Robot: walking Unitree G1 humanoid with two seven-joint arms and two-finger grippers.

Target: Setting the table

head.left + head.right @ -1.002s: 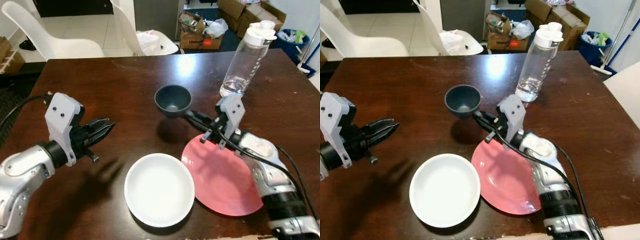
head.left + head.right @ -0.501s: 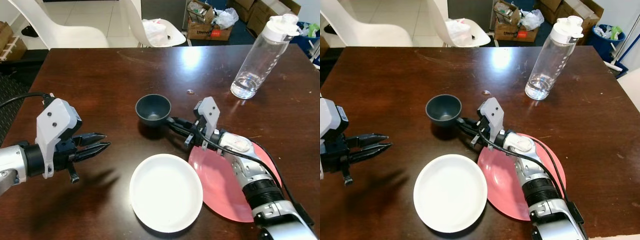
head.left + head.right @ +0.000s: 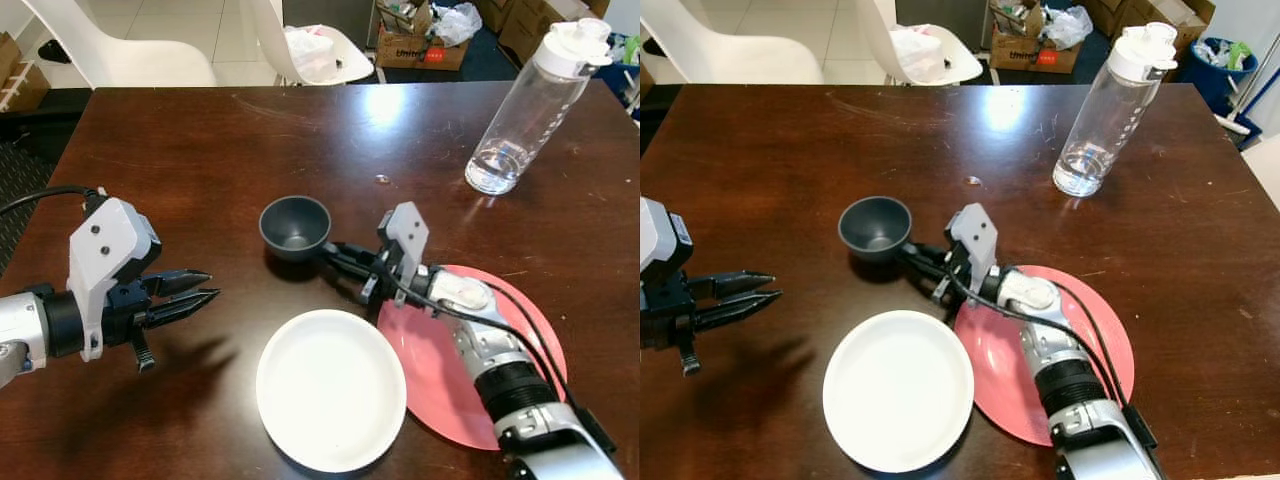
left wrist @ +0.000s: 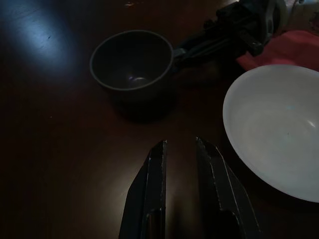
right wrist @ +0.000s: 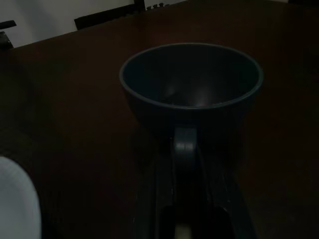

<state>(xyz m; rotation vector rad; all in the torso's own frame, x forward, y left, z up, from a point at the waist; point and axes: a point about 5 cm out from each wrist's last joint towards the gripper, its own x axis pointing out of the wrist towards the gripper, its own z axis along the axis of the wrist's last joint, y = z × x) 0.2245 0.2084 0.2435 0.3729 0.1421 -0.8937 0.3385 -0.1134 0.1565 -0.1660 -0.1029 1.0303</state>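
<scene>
A dark grey cup [image 3: 295, 225] with a side handle [image 5: 185, 144] stands low over the middle of the brown table [image 3: 200, 150]; whether it touches the wood is unclear. My right gripper [image 3: 335, 252] is shut on that handle, its arm reaching across a pink plate [image 3: 440, 395]. A white plate [image 3: 331, 388] lies nearer me, just left of the pink one. My left gripper [image 3: 207, 286] hovers at the left, level with the white plate [image 4: 279, 129], pointing toward the cup [image 4: 132, 62]. Its fingers [image 4: 155, 189] are slightly apart with nothing between them.
A clear water bottle [image 3: 530, 105] with a white cap stands at the table's far right. White chairs [image 3: 150, 55] sit behind the far edge, with cardboard boxes [image 3: 415, 35] on the floor beyond. Bare wood stretches along the far and left parts of the table.
My right gripper has carried the cup left and down, from raised above its shadow to table level. The left gripper's fingers have parted a little. The camera has also shifted.
</scene>
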